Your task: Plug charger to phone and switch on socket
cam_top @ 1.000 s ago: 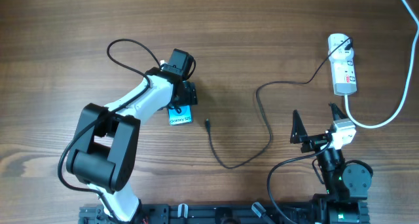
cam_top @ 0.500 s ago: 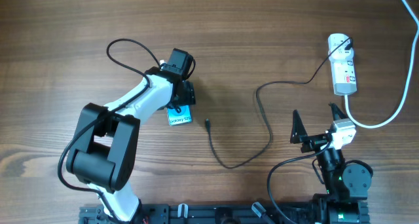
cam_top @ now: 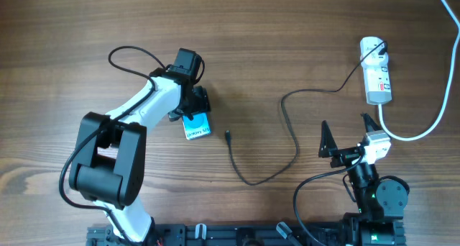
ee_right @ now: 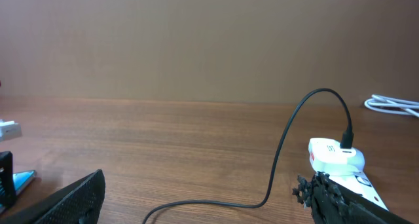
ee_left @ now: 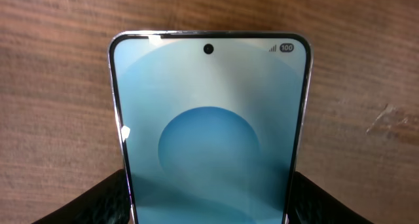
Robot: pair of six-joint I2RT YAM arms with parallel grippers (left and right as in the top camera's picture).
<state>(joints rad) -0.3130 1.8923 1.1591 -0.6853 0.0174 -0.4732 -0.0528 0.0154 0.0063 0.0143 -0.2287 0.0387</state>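
On the wooden table (cam_top: pixel 287 30), seen from the overhead camera, the phone (cam_top: pixel 197 126) lies flat with its screen up, a little toward 9 o'clock from the centre. Its end with the small text points to 6 o'clock. The left gripper (cam_top: pixel 192 106) stands over the 12 o'clock end of the phone. In the left wrist view its two black fingers (ee_left: pixel 98 198) press against both long edges of the phone (ee_left: pixel 209 132), so it clamps the phone between them. The charger (cam_top: pixel 316 91) runs as a thin black cable from the socket (cam_top: pixel 376 80), which lies at 2 o'clock near the table edge, then bends in a loose curve toward 6 o'clock and comes back up. Its plug tip (cam_top: pixel 227 137) lies at 3 o'clock of the phone, near it but apart from it. The right gripper (cam_top: pixel 348 134) is at 4 o'clock, near its base, with the fingers spread wide and nothing between them. In the right wrist view the socket (ee_right: pixel 337 155) appears beside the right finger, with the black plug in it. A thick white cable (cam_top: pixel 424 131) curves from the socket toward 3 o'clock.
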